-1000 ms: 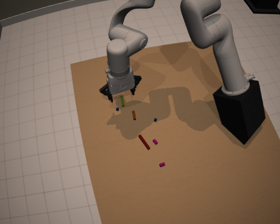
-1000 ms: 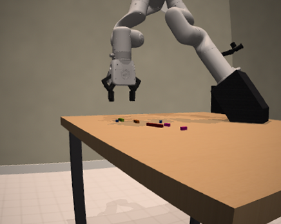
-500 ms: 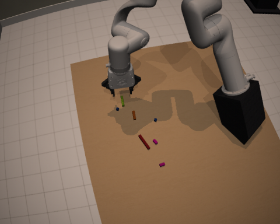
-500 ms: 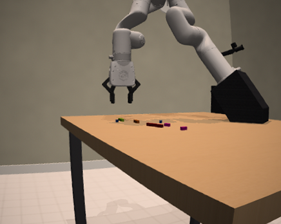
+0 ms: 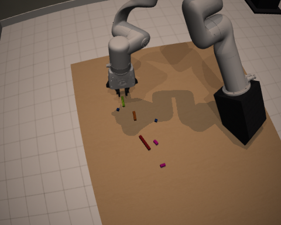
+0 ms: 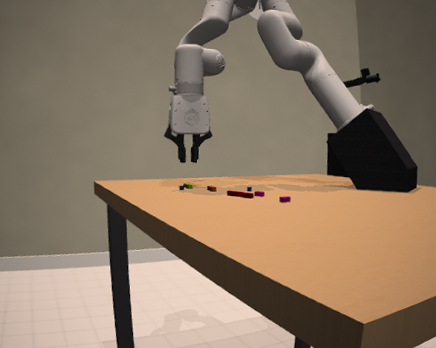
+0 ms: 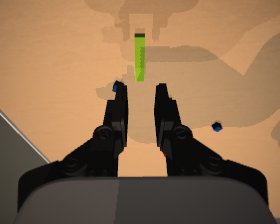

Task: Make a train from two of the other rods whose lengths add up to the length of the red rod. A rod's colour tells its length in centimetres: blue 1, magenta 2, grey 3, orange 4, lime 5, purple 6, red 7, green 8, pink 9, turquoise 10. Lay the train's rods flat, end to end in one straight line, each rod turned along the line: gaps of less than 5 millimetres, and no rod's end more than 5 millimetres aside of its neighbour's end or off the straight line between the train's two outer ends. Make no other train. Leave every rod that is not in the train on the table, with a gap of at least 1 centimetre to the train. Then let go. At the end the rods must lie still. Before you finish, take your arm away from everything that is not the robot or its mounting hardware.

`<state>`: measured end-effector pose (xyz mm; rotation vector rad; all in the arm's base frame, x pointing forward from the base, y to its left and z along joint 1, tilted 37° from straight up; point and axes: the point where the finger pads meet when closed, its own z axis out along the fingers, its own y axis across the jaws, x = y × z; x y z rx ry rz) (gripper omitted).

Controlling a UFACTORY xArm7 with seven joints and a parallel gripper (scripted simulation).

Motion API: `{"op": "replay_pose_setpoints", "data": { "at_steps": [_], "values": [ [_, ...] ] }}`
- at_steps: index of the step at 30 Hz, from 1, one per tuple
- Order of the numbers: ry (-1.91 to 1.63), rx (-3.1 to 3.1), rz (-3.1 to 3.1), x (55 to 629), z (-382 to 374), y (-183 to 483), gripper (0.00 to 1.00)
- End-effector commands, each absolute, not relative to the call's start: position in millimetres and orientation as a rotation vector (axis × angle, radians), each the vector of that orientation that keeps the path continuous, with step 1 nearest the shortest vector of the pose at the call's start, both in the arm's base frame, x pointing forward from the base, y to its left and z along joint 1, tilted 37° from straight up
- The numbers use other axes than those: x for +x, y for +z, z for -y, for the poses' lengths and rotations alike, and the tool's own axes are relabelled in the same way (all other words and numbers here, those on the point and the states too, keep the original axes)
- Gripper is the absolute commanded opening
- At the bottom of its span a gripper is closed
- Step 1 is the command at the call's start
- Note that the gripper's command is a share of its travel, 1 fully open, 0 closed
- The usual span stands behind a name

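Note:
My gripper (image 5: pixel 122 94) (image 6: pixel 187 159) (image 7: pixel 141 97) hangs well above the table, fingers pointing down and narrowed to a small gap with nothing between them. A lime rod (image 5: pixel 123 101) lies flat on the table just ahead of and below the fingertips. An orange rod (image 5: pixel 134 115) lies a little nearer the table's middle. The red rod (image 5: pixel 144 142) lies further on, with one magenta rod (image 5: pixel 156 142) beside it and another magenta rod (image 5: pixel 163 164) beyond. One blue cube (image 5: pixel 117 109) sits close to the lime rod, a second blue cube (image 5: pixel 156 120) right of the orange rod.
The arm's black base (image 5: pixel 241 111) stands at the right side of the table. The table's left edge (image 5: pixel 76 96) runs close to the gripper and the lime rod. All rods lie apart from each other.

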<state>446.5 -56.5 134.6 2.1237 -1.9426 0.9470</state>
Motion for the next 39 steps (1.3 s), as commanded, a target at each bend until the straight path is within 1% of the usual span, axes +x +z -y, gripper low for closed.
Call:
{"op": "replay_pose_setpoints", "data": {
  "at_steps": [1,39],
  "values": [
    [0.95,2.126,1.941,447.3,55.7,135.5,0.24],
    [0.948,2.127,1.941,452.0,62.3,125.2,0.24]
  ]
}}
